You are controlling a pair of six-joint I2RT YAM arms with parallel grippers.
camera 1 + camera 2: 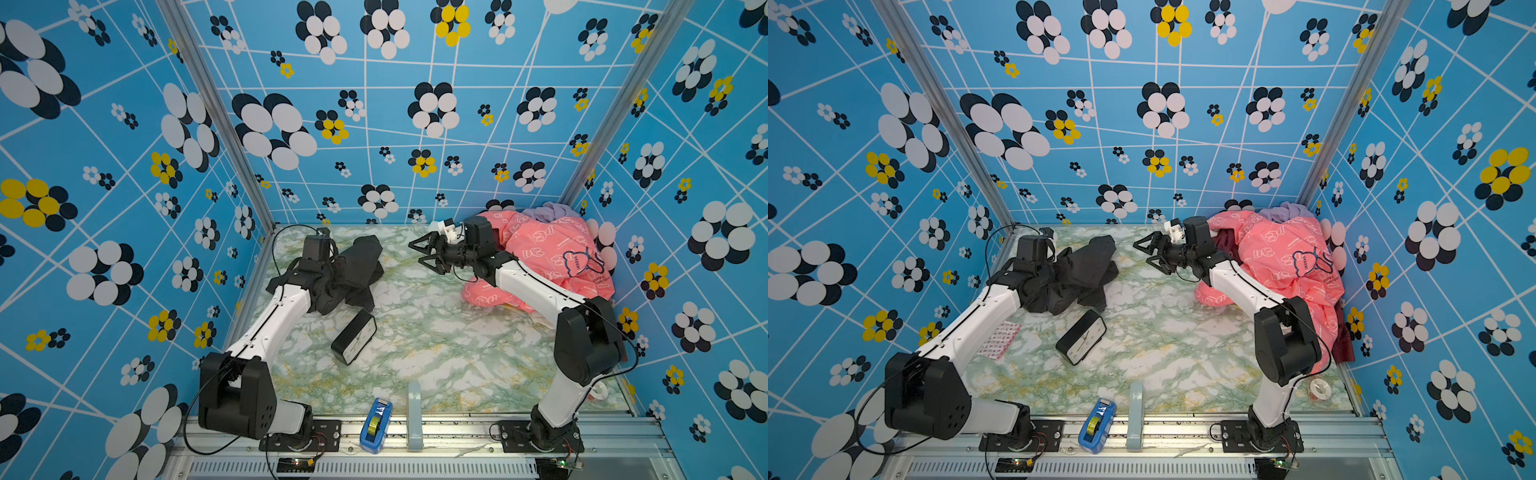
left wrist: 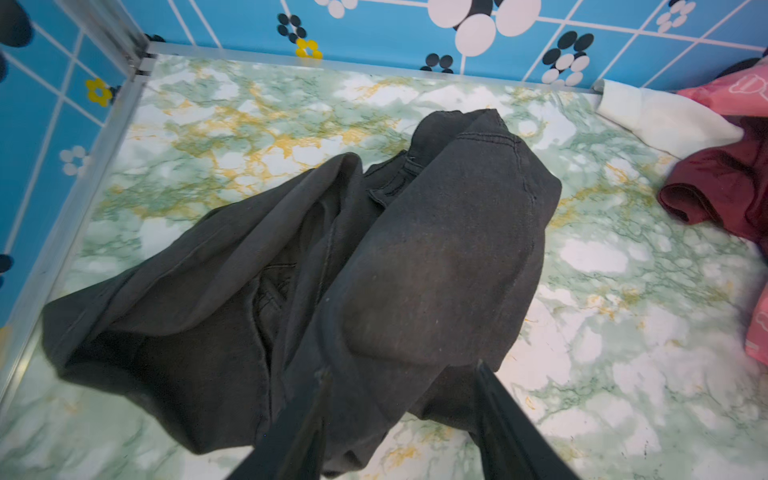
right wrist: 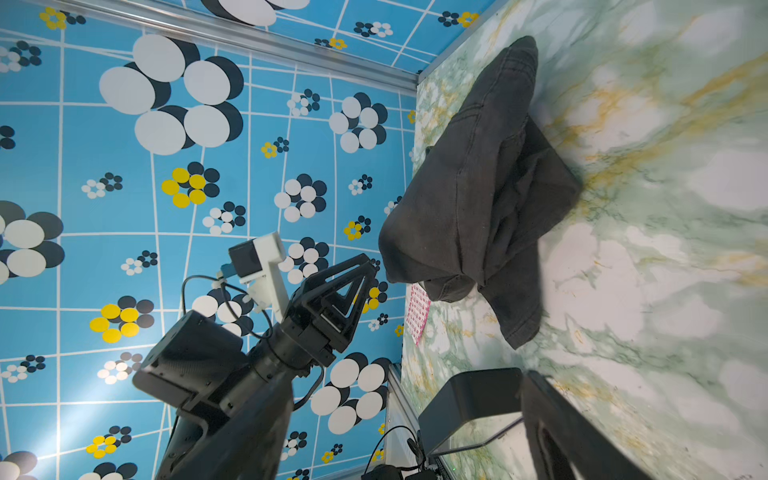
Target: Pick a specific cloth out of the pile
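Green-veined marble tabletop (image 2: 623, 291) fills the left wrist view. On it the charcoal-black cloth (image 2: 374, 257) lies crumpled, well apart from the pile (image 2: 731, 95). Of the pile only a pink edge, a maroon fold (image 2: 715, 191) and a white cuff (image 2: 665, 120) show. Here the left gripper (image 2: 403, 374) has its jaws half open above the cloth, holding nothing; the finger bases are cut off. Right wrist view: the cloth (image 3: 478, 187) lies on the table, clear of the left gripper (image 3: 365, 270). A black desk clock (image 3: 469, 399) is partly cropped. Top views: the pile, a pink printed jacket (image 1: 552, 253) with a lilac piece (image 1: 548, 210) on top, sits in a far corner. The cloth (image 1: 357, 266) is across the table from the pile, with nothing joining them. Just beside the pile is the right gripper (image 1: 415, 253), jaws apart and empty. The left fingertips are hidden below the wrist. Judgement: separation looks done and the cloth is not gripped; any lift or set-down remains.
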